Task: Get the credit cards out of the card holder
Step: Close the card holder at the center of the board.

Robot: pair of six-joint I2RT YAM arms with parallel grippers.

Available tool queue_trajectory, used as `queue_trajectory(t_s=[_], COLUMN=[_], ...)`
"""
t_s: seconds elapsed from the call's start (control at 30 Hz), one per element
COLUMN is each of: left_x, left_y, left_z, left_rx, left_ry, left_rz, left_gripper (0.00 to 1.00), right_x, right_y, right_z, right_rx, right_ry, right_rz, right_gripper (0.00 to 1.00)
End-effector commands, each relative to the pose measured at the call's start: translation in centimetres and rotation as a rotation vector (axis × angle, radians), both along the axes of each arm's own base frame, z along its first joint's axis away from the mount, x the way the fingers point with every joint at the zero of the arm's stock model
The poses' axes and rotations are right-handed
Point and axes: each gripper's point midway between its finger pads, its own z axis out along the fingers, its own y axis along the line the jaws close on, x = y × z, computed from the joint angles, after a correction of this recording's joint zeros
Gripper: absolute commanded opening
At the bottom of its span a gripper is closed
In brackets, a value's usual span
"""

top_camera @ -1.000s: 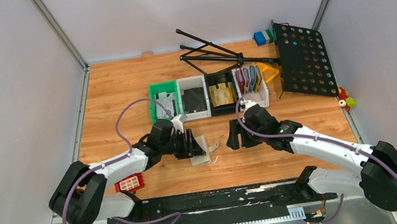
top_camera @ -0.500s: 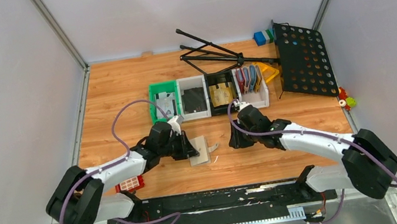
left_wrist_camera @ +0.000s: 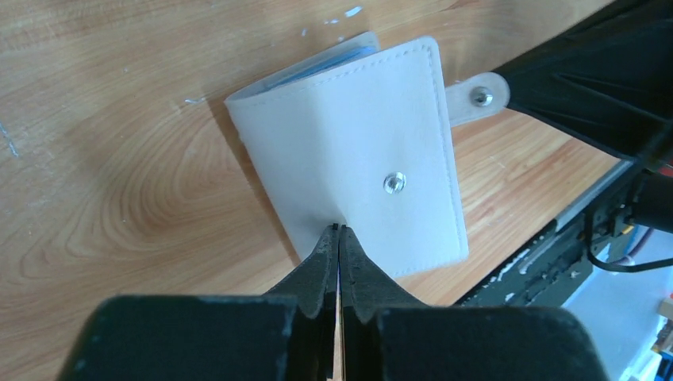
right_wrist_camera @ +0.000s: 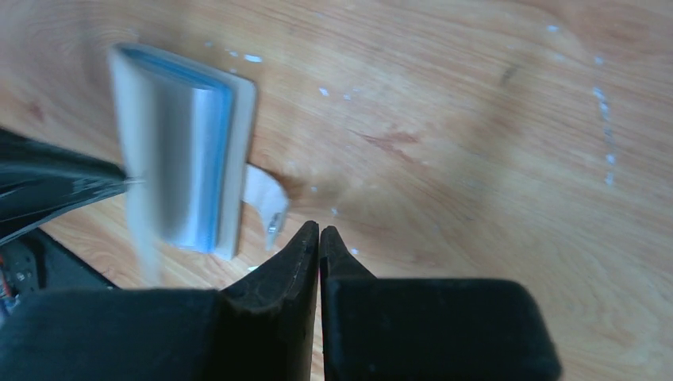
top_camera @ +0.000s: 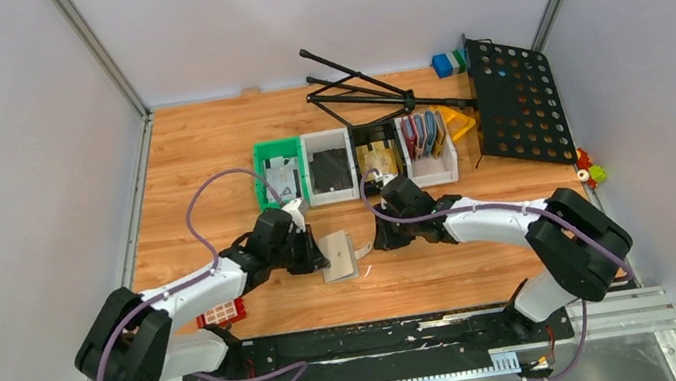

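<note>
The card holder [top_camera: 337,256] is a pale grey-blue folded wallet lying partly open on the wooden table, with its snap tab [top_camera: 363,247] sticking out to the right. In the left wrist view the card holder [left_wrist_camera: 349,143] shows a metal snap. My left gripper [left_wrist_camera: 339,228] is shut, its tips resting against the cover's near edge. In the right wrist view the card holder [right_wrist_camera: 186,151] shows blue-edged clear pockets. My right gripper [right_wrist_camera: 319,228] is shut with nothing in it, just right of the tab [right_wrist_camera: 266,202]. The credit cards are hidden.
A row of bins stands behind: a green bin [top_camera: 263,176], a white bin [top_camera: 332,191], a black bin [top_camera: 373,130] and a white bin [top_camera: 435,176] of upright wallets. A black music stand [top_camera: 512,99] lies at the back right. A red block [top_camera: 221,312] lies near the left arm.
Both grippers have closed from open. The right gripper moved left toward the card holder's tab. The left gripper drew back slightly left, uncovering more of the holder.
</note>
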Motion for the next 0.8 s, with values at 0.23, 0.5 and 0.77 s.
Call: queue_trajectory(t_s=[0.23,0.5,0.77], left_x=[1.4,2.0,3.4], left_y=[0.1,2.0,8.7], left_z=[-3.4,0.4,8.7], left_rx=[0.1,0.079,0.174], left_ry=[-0.001,-0.172,-0.488], left_rz=[-0.013,0.054,0.273], left_gripper=[0.0,0.03,0.38], right_x=[1.0,2.1,4.4], right_y=[3.5,-2.8,-14.5], right_z=[2.9,6.2,13.7], right_rx=[0.078,-0.035,-0.232], right_ry=[-0.099,-0.303,-0.689], right_rz=[0.077,-0.103,-0.495], right_gripper=[0.04,0.01,0.48])
